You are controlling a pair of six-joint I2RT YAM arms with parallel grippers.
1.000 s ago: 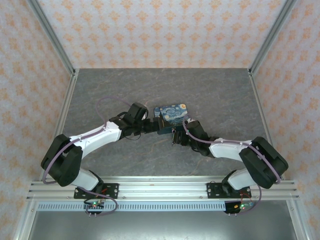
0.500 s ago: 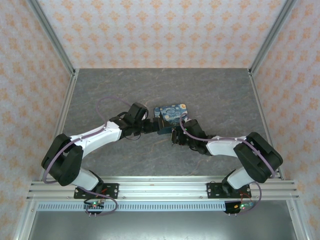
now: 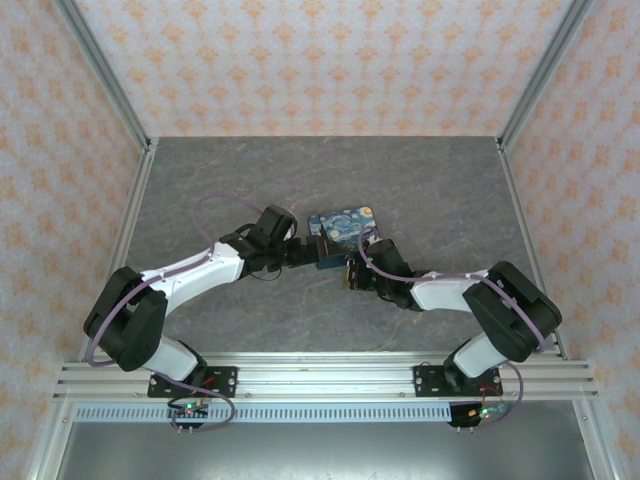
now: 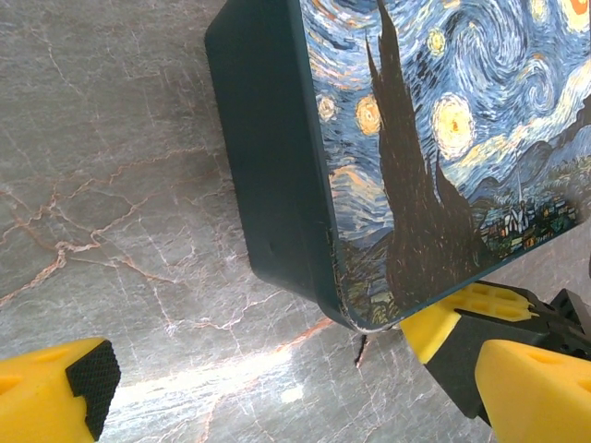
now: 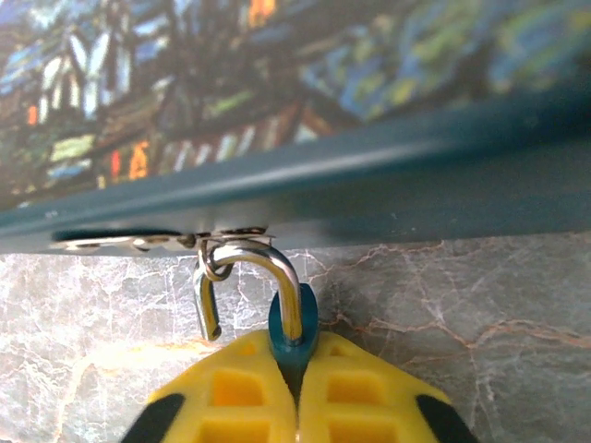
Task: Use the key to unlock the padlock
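right wrist: padlock (image 5: 294, 325) in right tool (image 5: 295, 362), tin box ahead on marble table (image 5: 480, 305)

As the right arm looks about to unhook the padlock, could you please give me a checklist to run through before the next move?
1. Right gripper shut on the teal-blue body of the tiny padlock: ok.
2. Padlock's pale metal shackle hooked through a clasp on the dark teal side of the square starry-night tin box: ok; the metal meets the block's lower edge.
3. Left gripper bracing the tin box: not ok; its jaws stand open, and its black pad is clear of the block.
4. Tin box printed face up on the grey marbled table: ok.
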